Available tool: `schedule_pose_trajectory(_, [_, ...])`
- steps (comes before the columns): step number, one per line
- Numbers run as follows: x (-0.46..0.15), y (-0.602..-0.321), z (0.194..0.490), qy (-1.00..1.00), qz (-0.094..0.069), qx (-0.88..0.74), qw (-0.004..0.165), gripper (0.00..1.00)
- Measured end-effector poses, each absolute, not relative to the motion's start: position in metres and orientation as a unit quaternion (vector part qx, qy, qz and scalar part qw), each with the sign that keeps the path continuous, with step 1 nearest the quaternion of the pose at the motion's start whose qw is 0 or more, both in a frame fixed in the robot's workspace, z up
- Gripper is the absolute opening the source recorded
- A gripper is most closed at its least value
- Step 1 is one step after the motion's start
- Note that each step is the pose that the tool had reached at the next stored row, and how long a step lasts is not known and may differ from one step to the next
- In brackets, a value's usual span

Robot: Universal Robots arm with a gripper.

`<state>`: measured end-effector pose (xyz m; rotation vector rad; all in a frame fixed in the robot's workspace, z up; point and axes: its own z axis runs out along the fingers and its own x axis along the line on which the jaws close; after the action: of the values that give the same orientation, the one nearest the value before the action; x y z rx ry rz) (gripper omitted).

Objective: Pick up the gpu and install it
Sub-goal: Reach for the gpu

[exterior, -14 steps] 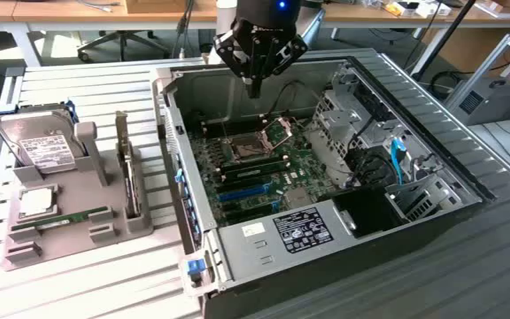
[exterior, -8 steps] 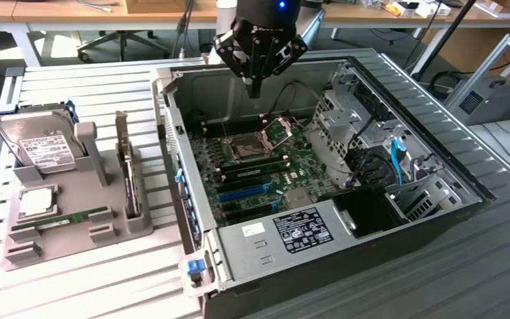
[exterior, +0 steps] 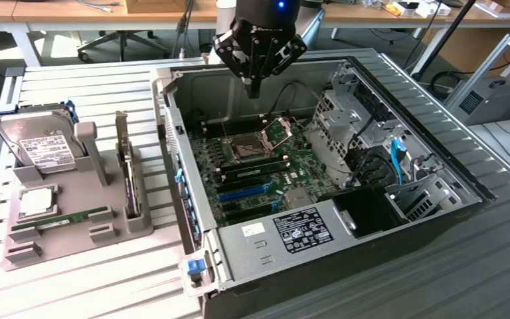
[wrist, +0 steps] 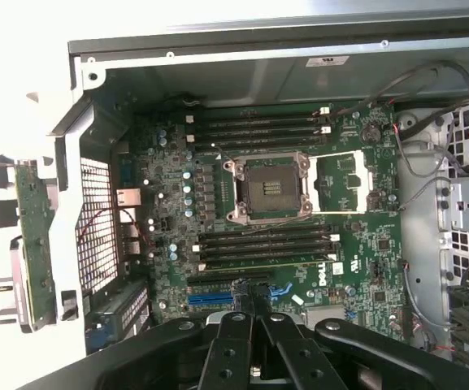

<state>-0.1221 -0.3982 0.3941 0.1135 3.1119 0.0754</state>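
Observation:
The gpu (exterior: 129, 174) is a thin dark card standing on edge in a slot of the grey holder (exterior: 104, 232), at the exterior view's left of the open computer case (exterior: 264, 266). In the wrist view the gpu (wrist: 33, 236) appears beyond the case's perforated wall. My gripper (exterior: 253, 90) hangs above the far part of the motherboard (exterior: 264, 166), well apart from the gpu. Its fingers are shut with nothing between them. In the wrist view the gripper (wrist: 252, 302) sits over the blue expansion slot (wrist: 210, 298), near the CPU socket (wrist: 268, 188).
The grey holder also carries a silver hard drive (exterior: 38, 143), a CPU chip (exterior: 37, 201) and a green RAM stick (exterior: 60, 219). Drive cages and cables (exterior: 370, 146) fill the case's side at the exterior view's right. A slatted metal table (exterior: 87, 279) lies under everything.

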Motion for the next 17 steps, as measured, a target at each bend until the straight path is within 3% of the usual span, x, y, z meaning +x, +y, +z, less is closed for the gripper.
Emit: schedule_pose_trajectory(17, [-0.195,-0.398,0.394,0.999,0.024,0.036,0.013,0.11])
